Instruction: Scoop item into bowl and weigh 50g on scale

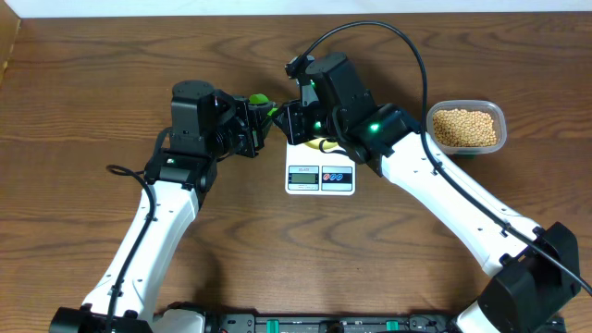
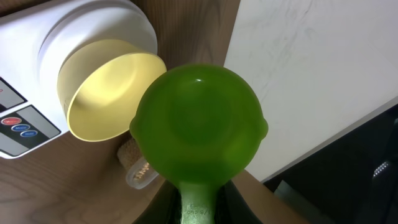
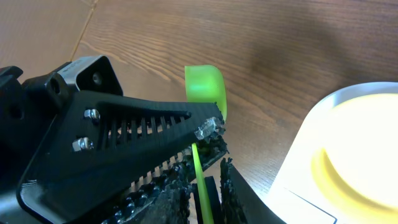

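Left gripper (image 2: 198, 206) clamps green scoop (image 2: 199, 124), bowl (image 2: 102, 93) at 10 o'clock, table (image 2: 199, 31) edge at 3; right gripper (image 1: 289, 120) grip unclear; scoop lettering illegible.

Brown wooden table (image 1: 74, 139), white surface (image 2: 311, 62) beyond it

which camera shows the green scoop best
Left wrist: the green scoop fills the middle of the frame, showing its whole round cup and the start of its handle. Overhead shows only a small green sliver, mostly hidden. Right wrist sees it edge-on.
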You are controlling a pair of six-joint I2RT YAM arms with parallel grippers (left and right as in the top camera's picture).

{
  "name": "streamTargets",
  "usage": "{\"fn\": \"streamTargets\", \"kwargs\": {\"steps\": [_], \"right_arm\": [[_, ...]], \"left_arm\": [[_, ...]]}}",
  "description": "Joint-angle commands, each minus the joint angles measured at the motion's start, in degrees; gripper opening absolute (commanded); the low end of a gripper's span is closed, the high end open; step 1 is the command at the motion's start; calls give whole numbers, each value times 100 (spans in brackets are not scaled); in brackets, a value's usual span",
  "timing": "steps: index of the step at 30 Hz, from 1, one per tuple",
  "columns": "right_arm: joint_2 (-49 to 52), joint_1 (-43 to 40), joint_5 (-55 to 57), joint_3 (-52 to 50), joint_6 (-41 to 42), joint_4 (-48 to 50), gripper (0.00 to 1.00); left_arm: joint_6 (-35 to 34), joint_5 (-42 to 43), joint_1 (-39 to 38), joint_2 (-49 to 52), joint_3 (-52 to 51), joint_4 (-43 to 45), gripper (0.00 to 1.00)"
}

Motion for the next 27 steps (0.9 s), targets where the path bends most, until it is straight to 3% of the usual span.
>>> {"fn": "streamTargets", "kwargs": {"steps": [1, 5, 13, 19, 25, 27], "right_arm": [[70, 17, 28, 63, 35, 46, 17], [70, 17, 28, 63, 35, 83, 15], [70, 17, 28, 63, 33, 90, 1], [70, 17, 31, 63, -87, 94, 1], [70, 7, 52, 63, -284, 92, 1], [70, 0, 61, 63, -385, 85, 1]], "left_arm": [[-4, 74, -13, -22, 42, 2, 7], [-2, 74, -13, -22, 42, 0, 7], [-2, 74, -13, -22, 39, -2, 7], [20, 74, -13, -22, 42, -2, 8], [227, 72, -13, -22, 42, -39, 55], [483, 44, -13, -22, 42, -37, 60]]}}
